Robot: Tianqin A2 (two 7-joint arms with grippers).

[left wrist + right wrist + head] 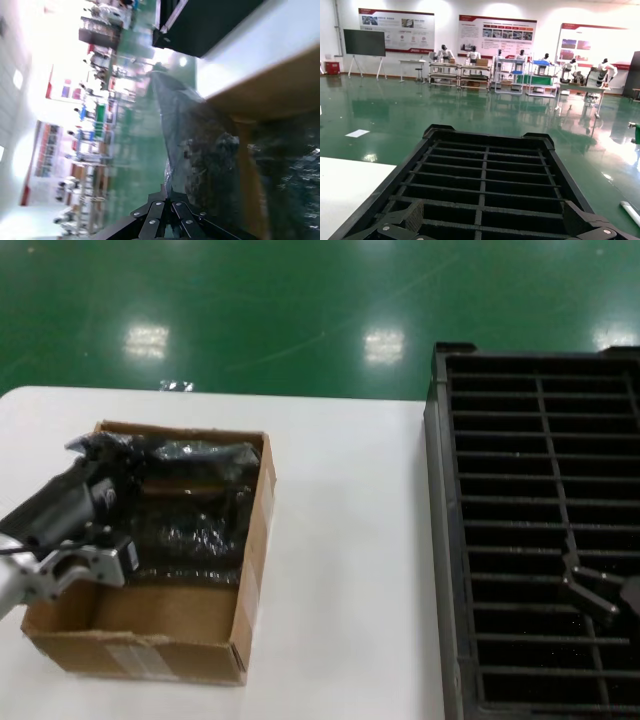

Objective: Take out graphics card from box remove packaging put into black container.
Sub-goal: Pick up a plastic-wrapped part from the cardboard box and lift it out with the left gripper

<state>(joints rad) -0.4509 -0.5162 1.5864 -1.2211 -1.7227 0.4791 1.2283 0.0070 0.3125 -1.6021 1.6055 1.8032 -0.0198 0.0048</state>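
Left gripper (88, 452) is above the box (170, 630), pinching the bag (192, 145). Right gripper (590, 585) hangs open above the black container (540, 400).

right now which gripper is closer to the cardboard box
Left. The left gripper is above the cardboard box, at the bagged graphics card. The right gripper hangs open over the black container, far across the table.
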